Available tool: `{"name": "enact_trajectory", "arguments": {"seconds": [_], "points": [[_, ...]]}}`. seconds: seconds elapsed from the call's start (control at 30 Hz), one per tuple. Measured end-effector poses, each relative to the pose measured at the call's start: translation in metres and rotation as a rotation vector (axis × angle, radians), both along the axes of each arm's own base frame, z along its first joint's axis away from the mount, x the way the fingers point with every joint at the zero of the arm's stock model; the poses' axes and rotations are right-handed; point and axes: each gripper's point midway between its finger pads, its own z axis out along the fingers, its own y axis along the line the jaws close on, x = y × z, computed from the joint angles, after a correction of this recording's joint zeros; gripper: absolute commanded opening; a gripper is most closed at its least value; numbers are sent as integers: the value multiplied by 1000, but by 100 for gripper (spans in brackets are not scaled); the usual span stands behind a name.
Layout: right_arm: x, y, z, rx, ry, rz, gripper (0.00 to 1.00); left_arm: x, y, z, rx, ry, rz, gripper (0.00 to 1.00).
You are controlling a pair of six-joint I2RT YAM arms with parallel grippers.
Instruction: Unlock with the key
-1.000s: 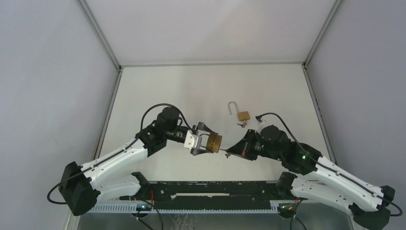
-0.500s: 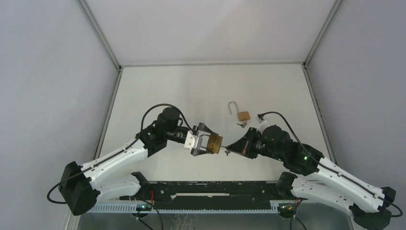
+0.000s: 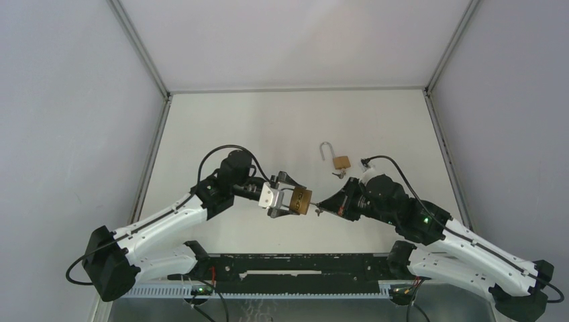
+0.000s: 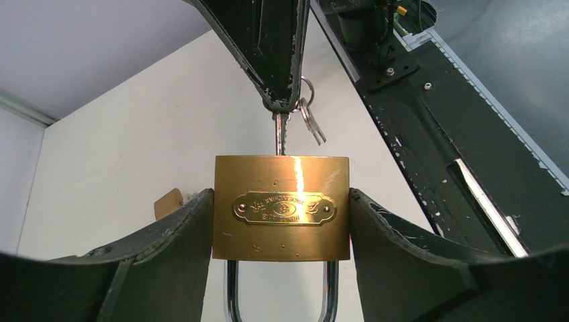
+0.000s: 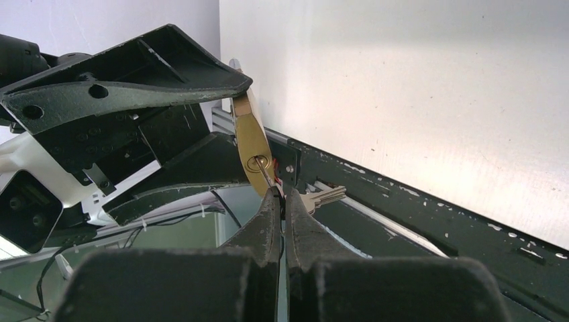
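Note:
A brass padlock point(image 3: 302, 199) point(image 4: 282, 208) is held above the table with its shackle point(image 4: 231, 295) seated in the body on both sides. My left gripper point(image 3: 299, 200) point(image 4: 282, 202) is shut on the padlock's two sides. My right gripper point(image 3: 322, 208) point(image 5: 282, 196) is shut on the head of a key point(image 4: 279, 134) point(image 5: 267, 176). The key's blade reaches into the keyhole in the bottom of the padlock point(image 5: 249, 141). A second key point(image 4: 312, 121) point(image 5: 323, 196) dangles from the ring beside the right fingertips.
A smaller brass padlock point(image 3: 341, 162) point(image 4: 168, 201) lies on the table behind the grippers with its shackle swung open, small keys point(image 3: 339, 174) beside it. The black rail point(image 3: 295, 261) carrying the arm bases runs along the near edge. Metal frame posts border the table.
My right gripper has barely moved, with the key still in the padlock. The left gripper and padlock have stayed still.

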Motion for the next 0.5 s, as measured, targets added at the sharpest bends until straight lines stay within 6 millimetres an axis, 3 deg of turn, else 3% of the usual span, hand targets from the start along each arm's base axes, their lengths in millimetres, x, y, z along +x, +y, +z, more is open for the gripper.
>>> {"name": "enact_trajectory", "arguments": {"seconds": [0.5], "points": [[-1, 2, -3, -22, -25, 21, 0, 0, 0, -1, 4, 9, 6, 0]]}}
